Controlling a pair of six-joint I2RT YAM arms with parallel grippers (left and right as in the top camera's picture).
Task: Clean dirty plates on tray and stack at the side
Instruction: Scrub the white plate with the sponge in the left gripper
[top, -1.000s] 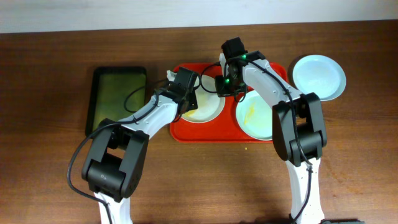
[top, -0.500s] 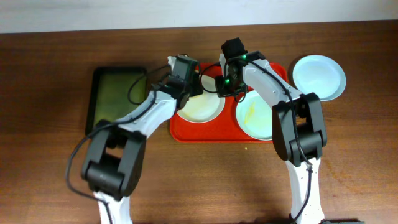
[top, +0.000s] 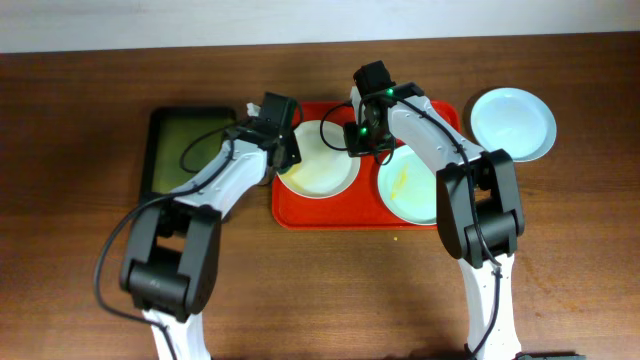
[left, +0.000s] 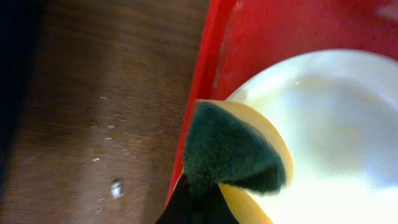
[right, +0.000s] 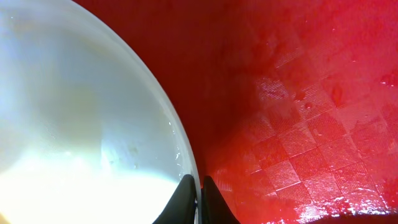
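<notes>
The right pincer (right: 198, 199) was clenched on the thin rim of the white plate (right: 81, 112), its two fingertips nearly meeting at the bottom of the wrist view. The left pincer (left: 194, 208) gripped a sponge (left: 236, 149), green scouring face outward. It hung over the plate's left edge and the left rim of the red tray (left: 208, 74).

The white plate lay in the left half of the tray. To its right, also on the tray, lay a mint plate (top: 410, 185) with a yellow smear. The other mint plate (top: 512, 122) sat off the tray on the tabletop (top: 90, 90) at the upper right, looking clean.

To my eye the scrubbing of the white plate was in hand, one arm bracing it and the other wiping. Next, the sponge had to press flat across the bowl while the rim grip held, so the plate would not skid. After that the plate could be lifted onto the one at the upper right.
</notes>
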